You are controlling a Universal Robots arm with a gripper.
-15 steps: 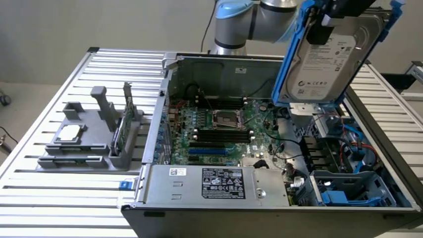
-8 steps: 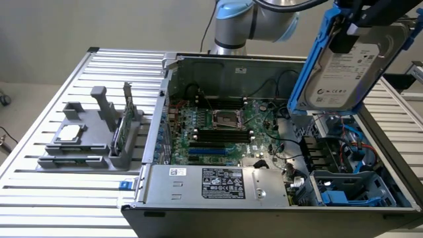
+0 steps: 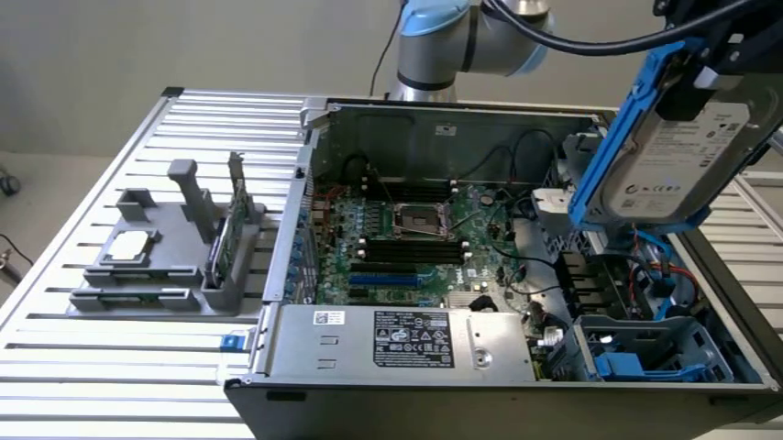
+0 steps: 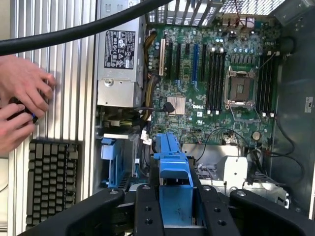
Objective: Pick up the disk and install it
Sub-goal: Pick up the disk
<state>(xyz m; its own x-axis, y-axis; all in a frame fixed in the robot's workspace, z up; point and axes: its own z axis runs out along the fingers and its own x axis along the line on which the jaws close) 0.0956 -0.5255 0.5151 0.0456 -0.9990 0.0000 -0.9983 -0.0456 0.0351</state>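
— Where's the disk (image 3: 685, 151)?
— In the air, over the open case (image 3: 441, 124), at the end toward the exterior view's right, above the drive cage (image 3: 648, 344).
— Is it held?
— Yes. The gripper (image 4: 174, 216) is clamped on its blue frame, with a black finger (image 4: 146, 211) on each side.
— Which way does it point?
— Its long axis is nearly upright, the top leaning toward the exterior view's right. The labelled face is toward the exterior camera.
— And the case?
— It lies on the slatted counter (image 3: 123, 367) with the motherboard (image 3: 404, 238) exposed.
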